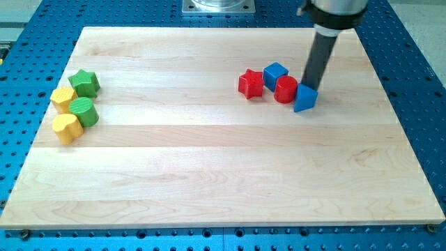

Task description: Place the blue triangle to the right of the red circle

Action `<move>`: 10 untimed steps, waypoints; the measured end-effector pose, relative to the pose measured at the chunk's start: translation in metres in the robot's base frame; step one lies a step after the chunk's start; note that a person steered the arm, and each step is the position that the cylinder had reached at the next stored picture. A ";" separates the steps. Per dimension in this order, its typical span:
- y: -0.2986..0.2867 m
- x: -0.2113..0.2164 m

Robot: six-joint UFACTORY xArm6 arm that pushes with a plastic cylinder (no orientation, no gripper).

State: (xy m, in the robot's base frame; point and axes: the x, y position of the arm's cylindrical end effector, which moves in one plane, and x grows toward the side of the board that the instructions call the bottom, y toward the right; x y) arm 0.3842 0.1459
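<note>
The blue triangle (304, 98) lies on the wooden board just right of the red circle (285, 89), touching or nearly touching it. My tip (310, 86) stands at the triangle's top edge, just behind it and to the right of the red circle. The rod rises from there toward the view's top.
A blue cube (275, 72) sits above-left of the red circle and a red star (251, 84) to its left. At the view's left stand a green star (85, 83), a yellow block (63, 97), a green cylinder (84, 111) and a yellow hexagon (67, 128). The wooden board (223, 174) lies on a blue perforated table.
</note>
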 end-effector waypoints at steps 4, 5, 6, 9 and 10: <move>0.077 0.048; 0.025 0.047; -0.018 0.044; -0.112 0.121; -0.231 0.164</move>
State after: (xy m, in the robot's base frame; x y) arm 0.5482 -0.0848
